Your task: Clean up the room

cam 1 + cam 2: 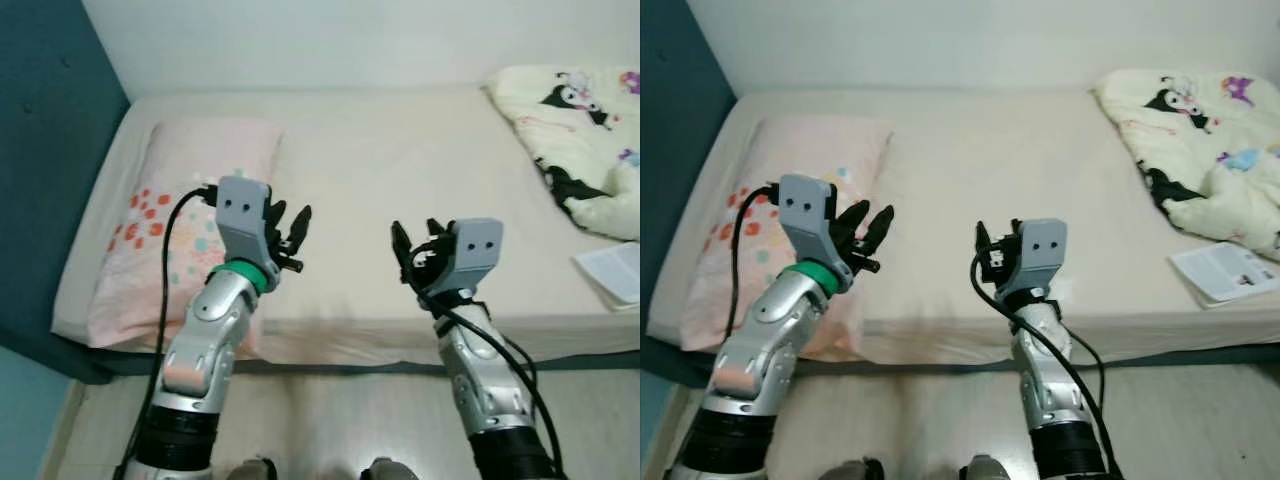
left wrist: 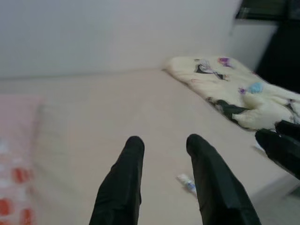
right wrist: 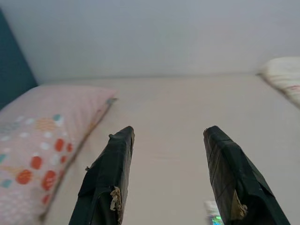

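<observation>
A bed (image 1: 400, 150) with a cream sheet lies before me. On it are a pink pillow (image 1: 180, 210) with red and teal dots at the left, a crumpled cream blanket (image 1: 580, 130) with cartoon prints at the far right, and an open booklet (image 1: 615, 272) near the right front edge. A small white and blue wrapper (image 2: 187, 183) lies on the sheet close to the front edge. My left gripper (image 1: 295, 235) hovers open over the pillow's right edge. My right gripper (image 1: 415, 250) hovers open over the sheet's front part. Both are empty.
A dark teal headboard (image 1: 50, 150) borders the bed's left side and a white wall runs behind it. Pale wooden floor (image 1: 330, 420) lies between me and the bed's front edge. The middle of the sheet is bare.
</observation>
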`<state>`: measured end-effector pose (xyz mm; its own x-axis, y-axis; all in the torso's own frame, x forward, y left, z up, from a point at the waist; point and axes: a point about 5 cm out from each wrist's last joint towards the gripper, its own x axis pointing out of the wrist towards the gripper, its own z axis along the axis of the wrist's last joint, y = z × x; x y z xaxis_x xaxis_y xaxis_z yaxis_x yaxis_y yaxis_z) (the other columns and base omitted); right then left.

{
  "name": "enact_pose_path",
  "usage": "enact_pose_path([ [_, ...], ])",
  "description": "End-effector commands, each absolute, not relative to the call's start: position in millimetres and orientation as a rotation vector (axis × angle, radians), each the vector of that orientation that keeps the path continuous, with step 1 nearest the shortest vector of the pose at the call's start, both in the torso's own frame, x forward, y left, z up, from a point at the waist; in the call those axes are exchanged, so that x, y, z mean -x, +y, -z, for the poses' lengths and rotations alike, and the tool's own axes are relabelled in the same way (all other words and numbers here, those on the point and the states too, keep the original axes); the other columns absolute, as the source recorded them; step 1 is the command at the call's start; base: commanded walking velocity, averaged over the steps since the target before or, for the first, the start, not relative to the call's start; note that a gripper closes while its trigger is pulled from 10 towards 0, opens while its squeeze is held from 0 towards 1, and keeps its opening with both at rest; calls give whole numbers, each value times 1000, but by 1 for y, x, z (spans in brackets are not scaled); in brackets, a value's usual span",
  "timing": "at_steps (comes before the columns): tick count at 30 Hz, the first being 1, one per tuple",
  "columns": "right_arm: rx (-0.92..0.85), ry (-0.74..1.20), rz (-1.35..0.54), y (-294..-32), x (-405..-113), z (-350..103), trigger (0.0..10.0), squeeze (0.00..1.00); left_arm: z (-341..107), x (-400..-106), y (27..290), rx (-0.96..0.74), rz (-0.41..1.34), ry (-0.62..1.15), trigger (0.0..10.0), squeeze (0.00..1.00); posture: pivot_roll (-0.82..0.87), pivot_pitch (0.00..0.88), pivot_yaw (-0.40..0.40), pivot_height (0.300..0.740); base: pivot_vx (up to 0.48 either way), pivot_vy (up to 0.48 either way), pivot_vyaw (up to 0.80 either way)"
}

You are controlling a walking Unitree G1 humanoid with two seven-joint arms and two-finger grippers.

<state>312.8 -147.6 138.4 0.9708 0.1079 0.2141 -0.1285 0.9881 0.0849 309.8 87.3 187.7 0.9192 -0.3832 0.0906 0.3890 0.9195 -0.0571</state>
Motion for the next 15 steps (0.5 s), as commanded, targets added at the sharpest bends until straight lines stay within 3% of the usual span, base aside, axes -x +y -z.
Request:
enact_pose_path([
  [1, -102, -199, -132, -143, -311, -135, 10000, 0, -184, -310, 91, 68, 383, -64, 10000, 0, -93, 58, 53, 710, 240, -330, 0],
  [15, -100, -199, -133, -143, -311, -135, 10000, 0, -184, -310, 91, 66, 384, -63, 10000, 0, -94, 57, 55, 710, 155, -340, 0],
])
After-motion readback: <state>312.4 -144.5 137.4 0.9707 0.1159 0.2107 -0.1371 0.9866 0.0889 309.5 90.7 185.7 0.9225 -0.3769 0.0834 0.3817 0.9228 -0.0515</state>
